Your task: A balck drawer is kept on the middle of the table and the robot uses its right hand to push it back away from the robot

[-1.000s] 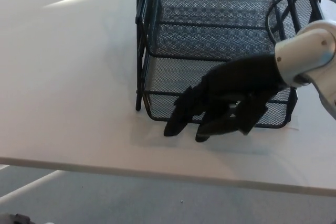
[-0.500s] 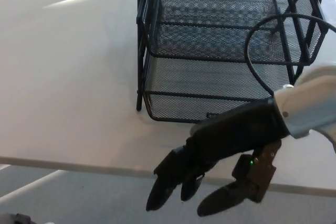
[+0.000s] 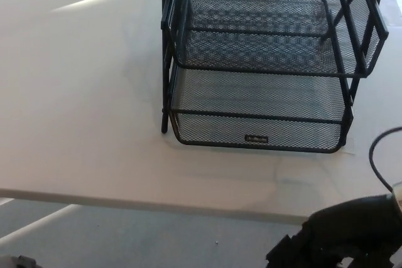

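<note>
White table [image 3: 81, 105] bearing black drawer [image 3: 260, 92]

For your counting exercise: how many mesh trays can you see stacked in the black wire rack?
2 visible: the lower black mesh tray at the table's near edge, the upper black mesh tray directly above. The frame cuts off the top, so more may be hidden.

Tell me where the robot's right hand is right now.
In the head view, the right hand sits at the bottom right corner, below the near edge of the white table and clear of the black mesh drawer, touching neither.
</note>
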`<state>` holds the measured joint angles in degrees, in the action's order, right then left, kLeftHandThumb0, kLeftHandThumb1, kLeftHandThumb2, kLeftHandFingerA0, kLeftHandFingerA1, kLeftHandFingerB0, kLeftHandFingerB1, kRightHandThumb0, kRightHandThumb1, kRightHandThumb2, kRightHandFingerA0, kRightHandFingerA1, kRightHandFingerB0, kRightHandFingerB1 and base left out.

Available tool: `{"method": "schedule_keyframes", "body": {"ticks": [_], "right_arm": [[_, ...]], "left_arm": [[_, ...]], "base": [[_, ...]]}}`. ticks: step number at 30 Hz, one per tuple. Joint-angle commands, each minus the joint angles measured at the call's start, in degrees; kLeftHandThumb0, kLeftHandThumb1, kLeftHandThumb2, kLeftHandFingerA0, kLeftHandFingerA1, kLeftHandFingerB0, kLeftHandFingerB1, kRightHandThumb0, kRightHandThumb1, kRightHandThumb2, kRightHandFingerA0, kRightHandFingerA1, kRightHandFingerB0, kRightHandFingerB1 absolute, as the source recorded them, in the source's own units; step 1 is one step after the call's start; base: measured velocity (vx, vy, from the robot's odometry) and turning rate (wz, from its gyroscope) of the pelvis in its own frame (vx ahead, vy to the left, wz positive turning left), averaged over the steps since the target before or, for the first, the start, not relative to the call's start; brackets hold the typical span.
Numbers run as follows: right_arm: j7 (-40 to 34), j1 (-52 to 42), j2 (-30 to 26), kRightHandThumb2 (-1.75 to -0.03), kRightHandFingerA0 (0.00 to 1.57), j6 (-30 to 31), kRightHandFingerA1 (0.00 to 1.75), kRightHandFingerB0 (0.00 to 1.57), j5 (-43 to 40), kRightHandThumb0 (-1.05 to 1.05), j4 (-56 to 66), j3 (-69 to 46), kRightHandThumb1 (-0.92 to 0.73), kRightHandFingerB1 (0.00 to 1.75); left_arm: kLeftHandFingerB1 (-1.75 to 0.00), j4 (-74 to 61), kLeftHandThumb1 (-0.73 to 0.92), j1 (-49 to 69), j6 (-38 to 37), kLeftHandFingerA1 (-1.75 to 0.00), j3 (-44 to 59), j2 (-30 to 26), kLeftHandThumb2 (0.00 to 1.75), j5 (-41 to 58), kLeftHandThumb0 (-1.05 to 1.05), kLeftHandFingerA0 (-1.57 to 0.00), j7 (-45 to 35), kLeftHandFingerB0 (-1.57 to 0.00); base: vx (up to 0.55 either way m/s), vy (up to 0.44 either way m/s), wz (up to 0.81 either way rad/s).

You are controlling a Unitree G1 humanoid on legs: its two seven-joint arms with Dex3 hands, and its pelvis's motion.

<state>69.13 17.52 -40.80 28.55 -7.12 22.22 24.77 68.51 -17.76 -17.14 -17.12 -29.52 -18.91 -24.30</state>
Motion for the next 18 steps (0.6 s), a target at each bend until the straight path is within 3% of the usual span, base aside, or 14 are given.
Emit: {"method": "schedule_keyframes", "body": {"ticks": [1,5,6,9,11,13,14,15,16,18], "right_arm": [[-7.70,-10.14,1.67,-0.68,0.40,-12.68,0.38,0.29,1.91,-0.71,-20.74,-4.09,-0.91,0.32],[-9.49,-11.98,4.64,-0.67,0.38,-17.39,0.40,0.28,0.60,-0.70,-32.52,-6.74,-0.88,0.33],[-10.65,-12.27,5.51,-0.66,0.43,-17.60,0.38,0.32,0.25,-0.68,-34.92,-7.72,-0.85,0.33],[-12.71,-12.72,7.50,-0.67,0.39,-18.36,0.39,0.27,-0.74,-0.68,-40.33,-10.19,-0.80,0.33],[-17.15,-14.10,8.24,-0.66,0.40,-18.00,0.39,0.29,0.21,-0.67,-42.06,-12.01,-0.78,0.33],[-21.89,-14.78,7.38,-0.64,0.47,-21.79,0.39,0.35,4.57,-0.65,-44.27,-11.04,-0.80,0.34],[-24.40,-14.78,6.63,-1.01,0.48,-22.36,0.59,0.25,7.27,-0.55,-44.87,-9.78,-0.59,0.48],[-26.95,-14.65,5.90,-1.01,0.48,-22.81,0.59,0.25,10.11,-0.55,-45.62,-8.42,-0.59,0.48],[-29.24,-14.27,5.32,-0.67,0.52,-22.08,0.43,0.41,12.61,-0.64,-46.37,-6.95,-0.69,0.39],[-31.81,-13.15,4.59,-0.63,0.54,-19.73,0.42,0.43,16.08,-0.53,-47.53,-4.50,-0.76,0.37]], "left_arm": [[-0.32,0.68,0.76,1.24,-1.15,-0.36,1.21,-1.11,0.63,0.53,-0.55,-0.42,-0.07,-0.32],[-0.31,0.72,0.76,1.33,-0.95,-0.35,1.16,-1.29,0.61,0.37,-0.57,-0.43,0.07,-0.32],[-0.31,0.74,0.75,1.36,-0.94,-0.35,1.19,-1.24,0.61,0.40,-0.56,-0.43,0.11,-0.31],[-0.32,0.76,0.75,1.40,-0.85,-0.36,1.33,-1.11,0.63,0.55,-0.56,-0.43,0.18,-0.31],[-0.32,0.74,0.75,1.30,-0.90,-0.36,1.18,-0.91,0.63,0.42,-0.55,-0.43,0.19,-0.31],[-0.32,0.90,0.75,1.17,-0.83,-0.36,1.21,-0.80,0.63,0.47,-0.56,-0.43,0.08,-0.31],[-0.32,0.88,0.72,1.14,-0.73,-0.36,1.25,-0.83,0.63,0.50,-0.57,-0.43,0.04,-0.31],[-0.32,0.83,0.72,1.11,-0.62,-0.36,1.28,-0.88,0.63,0.53,-0.57,-0.43,0.02,-0.31],[-0.32,0.88,0.75,1.12,-0.56,-0.36,1.49,-0.95,0.63,0.76,-0.55,-0.43,-0.19,-0.32],[-0.31,0.72,0.75,1.30,-0.48,-0.36,1.60,-1.15,0.62,0.85,-0.56,-0.43,-0.21,-0.31]], "base": [[0.00,0.000,0.00],[0.00,0.000,0.00],[0.00,0.000,0.00],[0.00,0.000,0.00],[0.00,0.000,0.00],[0.00,0.000,0.00],[0.00,0.000,0.00],[0.00,0.000,0.00],[0.00,0.000,0.00],[0.00,0.000,0.00]]}}
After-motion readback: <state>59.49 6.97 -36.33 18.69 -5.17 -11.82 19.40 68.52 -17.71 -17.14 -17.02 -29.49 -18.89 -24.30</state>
